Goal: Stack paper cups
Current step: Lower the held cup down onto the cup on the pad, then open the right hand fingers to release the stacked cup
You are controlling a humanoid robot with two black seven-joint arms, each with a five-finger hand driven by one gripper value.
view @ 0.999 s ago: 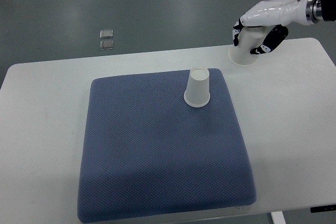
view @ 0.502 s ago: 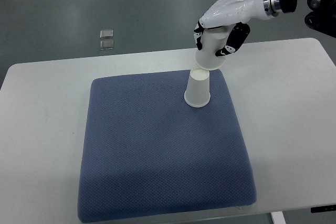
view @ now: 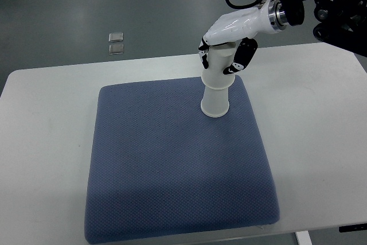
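Two cups now meet on the pad [view: 172,164]: the right hand [view: 225,44], gripping the upper cup [view: 219,70], has lowered it onto the lower cup [view: 215,101].

The right hand [view: 225,50] has a glossy white shell with black finger segments marked by small white patches. A silver metal ring joins its wrist to a black forearm, and a black cable loops above the wrist.
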